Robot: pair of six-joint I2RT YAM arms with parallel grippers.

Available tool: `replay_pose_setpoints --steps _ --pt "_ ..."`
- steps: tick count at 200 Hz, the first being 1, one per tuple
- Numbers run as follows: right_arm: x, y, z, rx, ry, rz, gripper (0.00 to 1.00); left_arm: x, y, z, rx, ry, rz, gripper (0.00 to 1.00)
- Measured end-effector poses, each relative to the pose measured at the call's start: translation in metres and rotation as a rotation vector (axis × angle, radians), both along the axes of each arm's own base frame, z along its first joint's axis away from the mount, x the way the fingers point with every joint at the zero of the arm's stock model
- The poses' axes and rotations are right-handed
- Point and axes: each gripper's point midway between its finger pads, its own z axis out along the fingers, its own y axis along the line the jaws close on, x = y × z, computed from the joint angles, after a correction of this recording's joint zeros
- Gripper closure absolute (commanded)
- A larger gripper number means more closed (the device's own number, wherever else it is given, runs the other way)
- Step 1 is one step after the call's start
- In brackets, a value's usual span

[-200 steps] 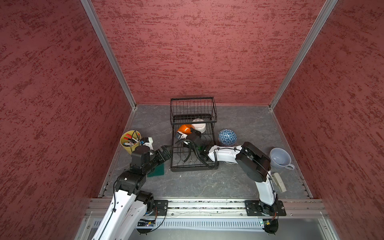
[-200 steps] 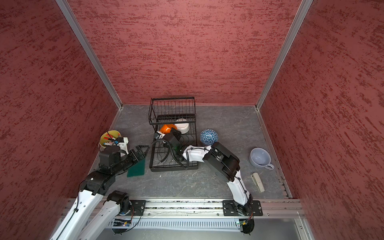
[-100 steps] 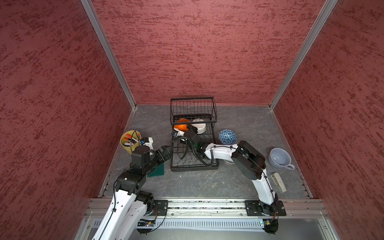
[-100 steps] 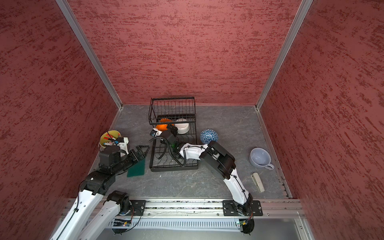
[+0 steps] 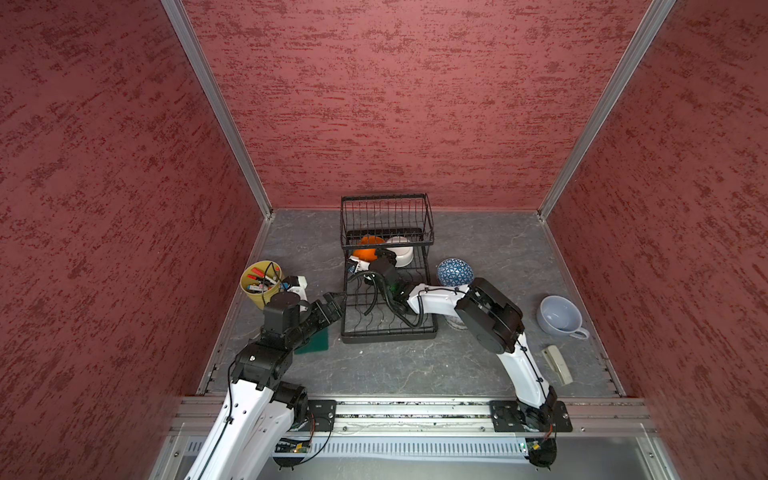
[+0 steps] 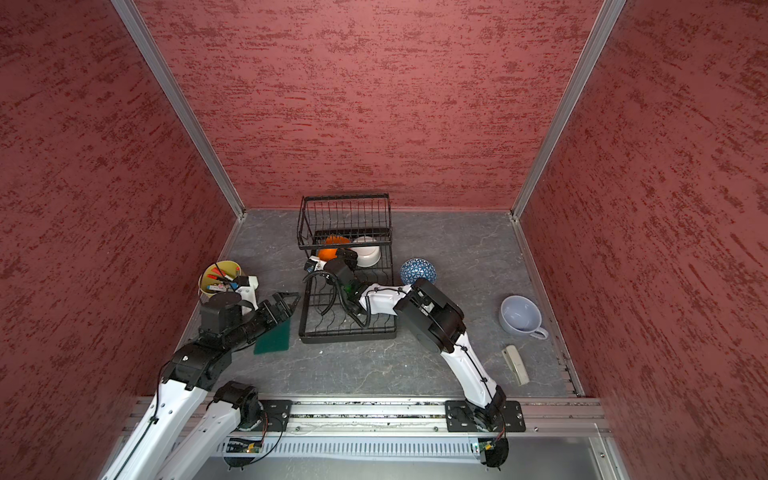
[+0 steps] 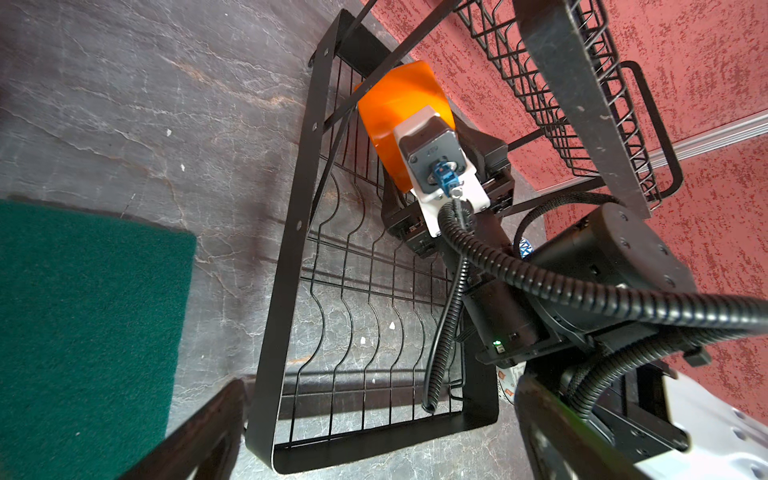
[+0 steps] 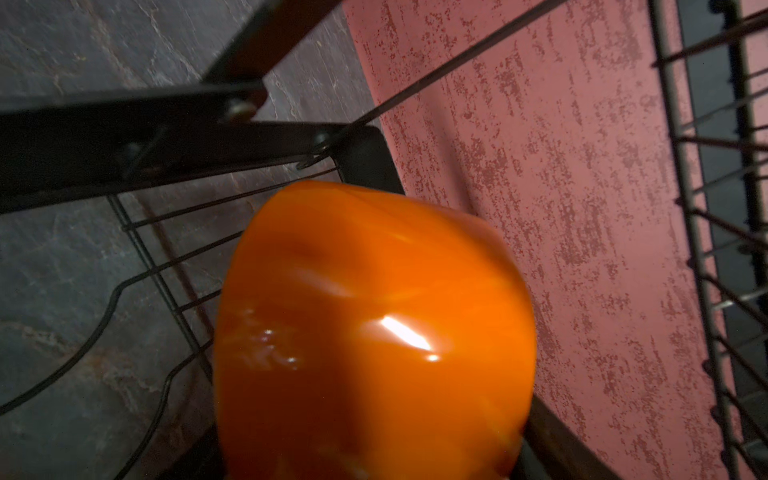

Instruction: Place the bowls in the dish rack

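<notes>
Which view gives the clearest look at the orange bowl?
Left wrist: the orange bowl shows sharply, over the lower tray of the dish rack. The right wrist view is filled by it, blurred; both top views show it small, behind the rack's wires.

My left arm point(image 5: 233, 428) and right arm point(image 5: 525, 374) are white links with bulky black joint housings. Ribbed black cable hose point(image 7: 582, 293) runs along the right one; my left gripper point(image 6: 292, 302) has black open-framed fingers.

Glossy orange bowl point(image 8: 374, 332), matt blk wire rack point(image 7: 286, 257)
</notes>
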Motion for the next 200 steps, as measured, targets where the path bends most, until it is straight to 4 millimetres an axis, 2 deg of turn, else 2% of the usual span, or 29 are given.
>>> replay_pose_setpoints --steps 64,102,120,180,200 --pt "0.009 -0.001 0.005 -0.028 -0.034 -0.011 0.23 0.0 0.0 -0.004 0.0 0.003 0.0 0.0" --pt "0.011 0.001 -0.008 -0.061 -0.036 -0.009 0.2 0.002 0.0 -0.003 -0.002 -0.003 0.003 0.0" --pt "0.013 0.002 -0.008 -0.064 -0.051 -0.012 0.19 0.002 0.001 -0.003 -0.002 -0.003 0.003 0.0" --pt "0.013 0.0 -0.012 -0.079 -0.044 -0.015 0.04 0.002 0.001 -0.004 -0.005 0.0 0.003 0.0" --pt "0.012 -0.001 -0.016 -0.086 -0.033 -0.016 0.02 0.002 0.001 -0.004 -0.005 0.001 0.003 0.0"
